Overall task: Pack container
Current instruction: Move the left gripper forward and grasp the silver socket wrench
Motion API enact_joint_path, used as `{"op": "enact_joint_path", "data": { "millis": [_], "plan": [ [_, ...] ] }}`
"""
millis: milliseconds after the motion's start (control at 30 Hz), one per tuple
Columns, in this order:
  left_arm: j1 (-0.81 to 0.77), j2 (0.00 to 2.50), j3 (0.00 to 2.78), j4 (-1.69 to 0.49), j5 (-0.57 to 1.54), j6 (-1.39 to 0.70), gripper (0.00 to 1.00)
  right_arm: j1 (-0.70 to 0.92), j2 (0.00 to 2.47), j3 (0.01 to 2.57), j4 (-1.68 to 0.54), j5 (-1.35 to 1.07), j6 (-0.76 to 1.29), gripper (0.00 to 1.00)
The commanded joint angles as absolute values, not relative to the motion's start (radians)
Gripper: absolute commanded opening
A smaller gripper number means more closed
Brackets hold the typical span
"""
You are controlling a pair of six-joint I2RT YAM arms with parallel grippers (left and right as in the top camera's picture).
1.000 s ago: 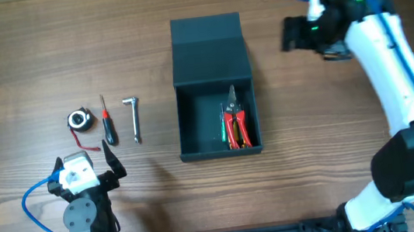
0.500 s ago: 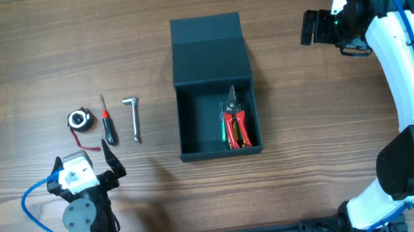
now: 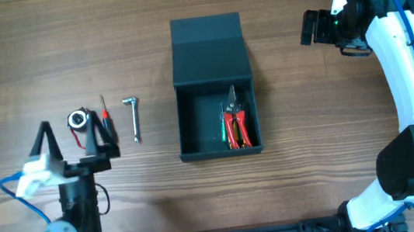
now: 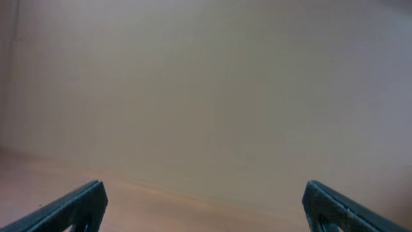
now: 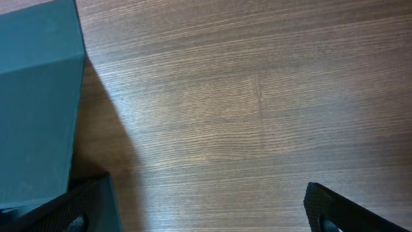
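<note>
My wide, empty left claw (image 3: 73, 137) is nearest the red-and-black screwdriver (image 3: 106, 121) lying lengthwise just ahead, with the open dark teal-grey rectangular container (image 3: 200, 121) further right, mid wooden surface (image 3: 303, 136).

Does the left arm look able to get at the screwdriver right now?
Probably yes. The left gripper hangs open right by the screwdriver, which lies uncovered on the table; a small round part and a silver hex key lie close beside it.
</note>
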State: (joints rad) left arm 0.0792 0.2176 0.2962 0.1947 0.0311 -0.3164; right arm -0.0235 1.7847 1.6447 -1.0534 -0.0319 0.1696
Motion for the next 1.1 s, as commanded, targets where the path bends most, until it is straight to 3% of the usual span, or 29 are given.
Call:
{"op": "enact_joint_path", "data": {
  "millis": [0,133,300,433,633,833,1067],
  "plan": [
    [0.075,0.23,0.311,0.278,0.018,-0.575,1.0,-0.026,1.796,1.663,-1.047,-0.019,0.157,1.0],
    [0.075,0.388,0.384,0.172,0.204,-0.577,0.99,-0.026,1.796,1.663,-1.047,-0.019,0.157,1.0],
    [0.075,0.92,0.929,-0.399,0.14,-0.467,1.0,-0.026,1.796,1.663,-1.047,-0.019,0.157,1.0],
    [0.074,1.253,1.181,-0.656,0.133,-0.467,1.0,-0.026,1.796,1.663,-1.047,-0.019,0.158,1.0],
    [-0.025,1.515,1.185,-0.683,0.16,-0.322,1.0,-0.026,1.796,1.663,-1.047,-0.019,0.157,1.0],
    [-0.234,1.538,1.176,-0.67,-0.058,-0.291,0.98,-0.026,1.796,1.663,-1.047,-0.019,0.157,1.0],
    [-0.245,1.634,1.172,-0.738,-0.151,-0.299,1.0,-0.026,1.796,1.663,-1.047,-0.019,0.157,1.0]
  ]
}}
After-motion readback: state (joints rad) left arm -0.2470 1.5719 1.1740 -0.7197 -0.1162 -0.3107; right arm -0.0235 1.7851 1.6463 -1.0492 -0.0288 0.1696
